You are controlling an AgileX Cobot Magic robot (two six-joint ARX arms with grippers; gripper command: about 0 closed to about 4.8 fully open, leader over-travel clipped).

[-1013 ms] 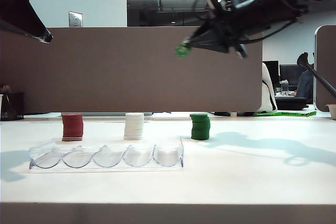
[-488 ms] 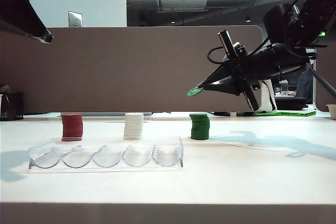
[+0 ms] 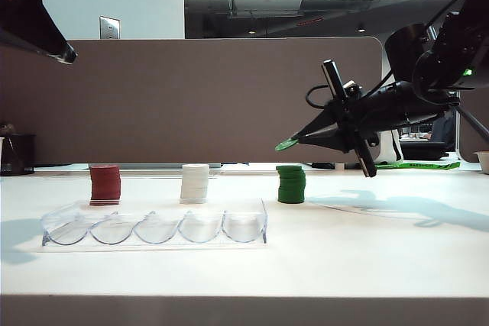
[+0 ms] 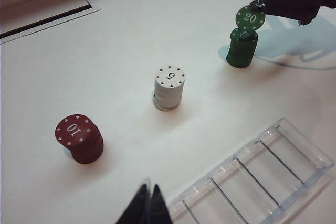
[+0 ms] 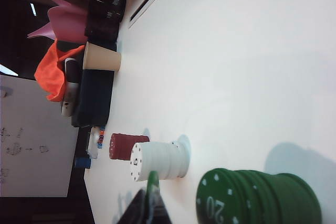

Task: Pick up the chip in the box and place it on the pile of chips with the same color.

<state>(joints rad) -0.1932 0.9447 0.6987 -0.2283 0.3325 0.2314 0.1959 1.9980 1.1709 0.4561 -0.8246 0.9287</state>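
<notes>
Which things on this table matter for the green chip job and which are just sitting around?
In the job:
- green chip, held in the right claw above the green stack
- green stack
- clear tray, its slots empty

Just lying about:
- red stack
- white stack
- left claw, shut, raised at the left

A pale, smooth counter (image 3: 367, 257) carries everything here. Directly on it stand three short stacks of chips in a row: a red stack (image 3: 105, 184), a white stack (image 3: 195, 183) and a green stack (image 3: 291, 184). The green one sits just below the right arm's jaws, the red farthest from them. In front of the stacks lies a long clear tray (image 3: 155, 227) with scalloped slots.
</notes>
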